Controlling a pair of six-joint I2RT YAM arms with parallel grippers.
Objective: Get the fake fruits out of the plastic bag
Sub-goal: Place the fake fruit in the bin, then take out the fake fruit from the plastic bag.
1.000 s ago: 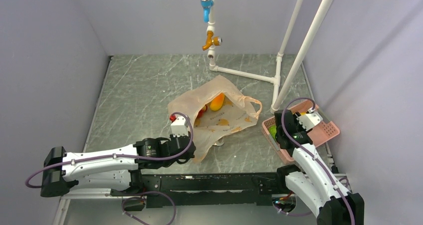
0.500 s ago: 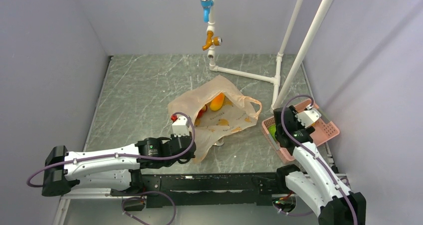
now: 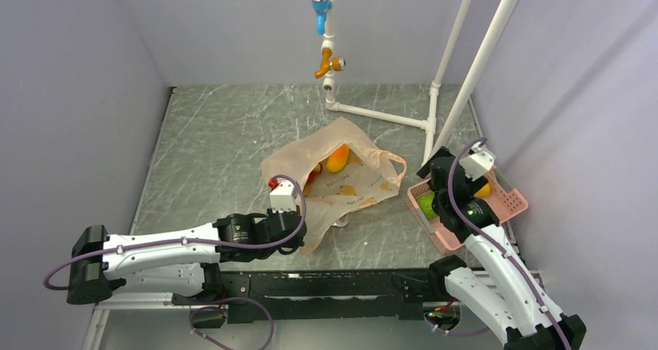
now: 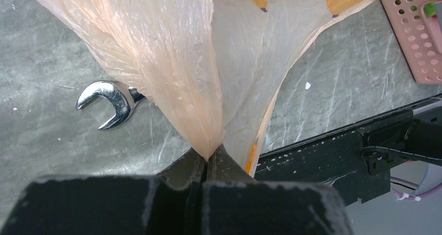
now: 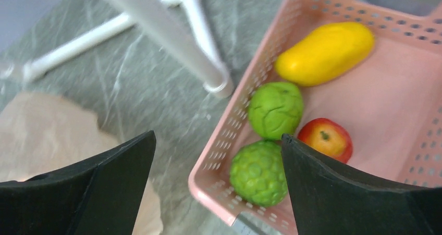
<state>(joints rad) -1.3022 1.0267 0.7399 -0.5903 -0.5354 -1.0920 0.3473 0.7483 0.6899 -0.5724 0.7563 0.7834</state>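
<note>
I have the left end effector (image 4: pixel 208 159) clamped on the bag (image 4: pixel 172 63), probably to anchor it, and the right end effector (image 5: pixel 218 136) spread wide over fruits (image 5: pixel 275 109) in the basket (image 5: pixel 396 115).

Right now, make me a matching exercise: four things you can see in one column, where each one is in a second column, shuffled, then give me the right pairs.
Things
1. yellow fruit
2. wrench
3. orange fruit
4. blue valve

Places
A. up on the white pipe
B. in the pink basket
C. inside the mouth of the plastic bag
D. on the table, its handle hidden by the plastic bag

Pairs: 1-B, 2-D, 3-C, 4-A
</note>
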